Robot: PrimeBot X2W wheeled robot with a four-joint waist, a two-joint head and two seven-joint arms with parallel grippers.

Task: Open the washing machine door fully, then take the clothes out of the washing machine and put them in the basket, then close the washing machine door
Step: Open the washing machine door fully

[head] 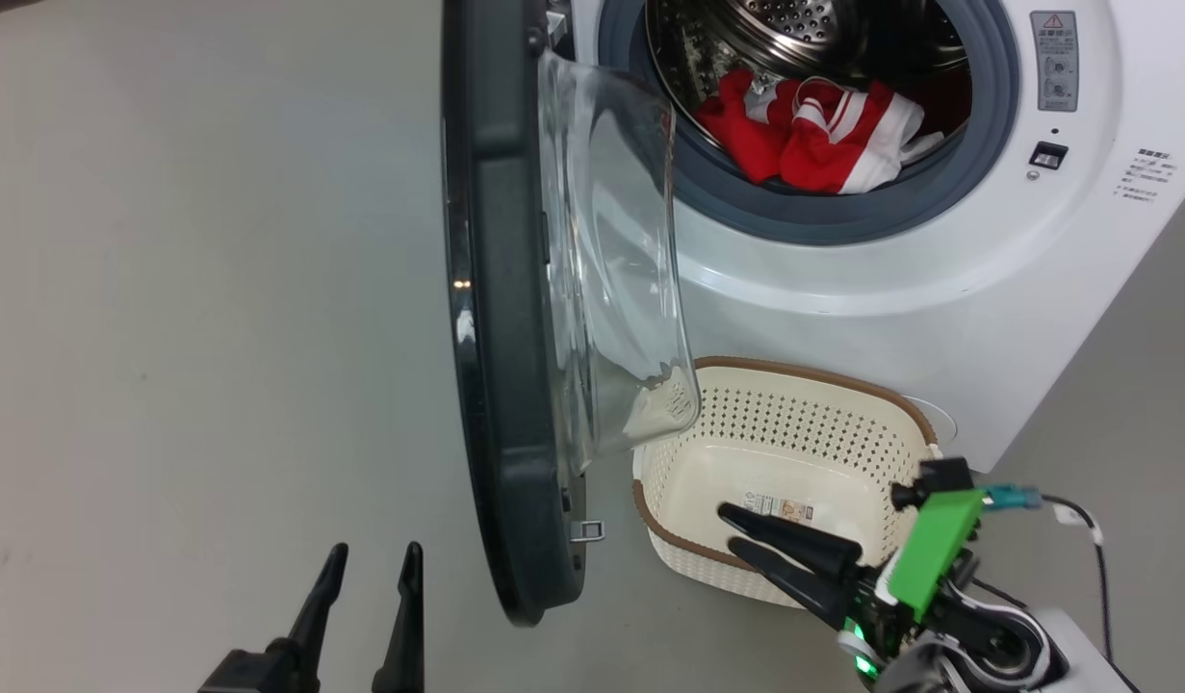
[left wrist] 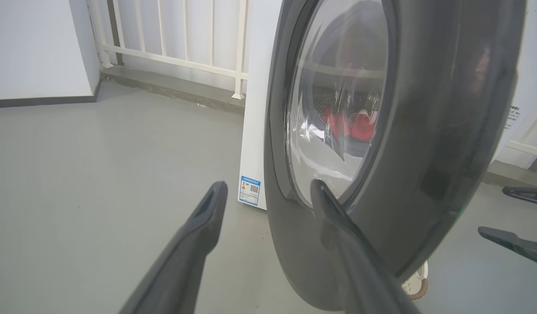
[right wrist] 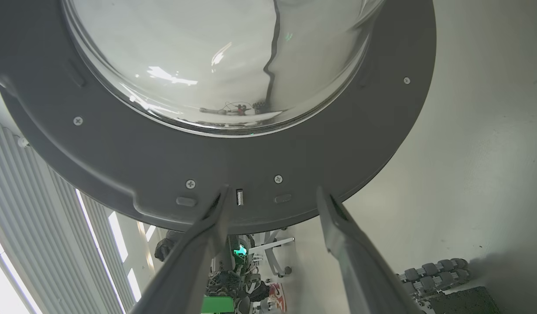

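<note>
Door (head: pixel 501 318): stands open, edge-on in the head view; its top is cut off by the picture edge.
Glass bowl (head: pixel 611 269): bulges from the door toward the machine (head: pixel 939 318).
Clothes (head: pixel 813 135): to the right of the door, inside the drum (head: pixel 794 24), lying against the lower gasket (head: pixel 823 217); the back part is lost in shadow.
Basket (head: pixel 823 380): on the floor (head: pixel 168 289), just right of the door's lower part; one corner is hidden behind the glass bowl.
Sticker (head: pixel 780 504): on the basket bottom, partly covered by the right fingers.
Left gripper (head: pixel 376 551): left of the door, near its lower edge; fingers apart, nothing between them.
Right gripper (head: pixel 727 527): right of the door and clear of it, in front of the basket; fingers apart and empty, pointing at the door's inner rim.
</note>
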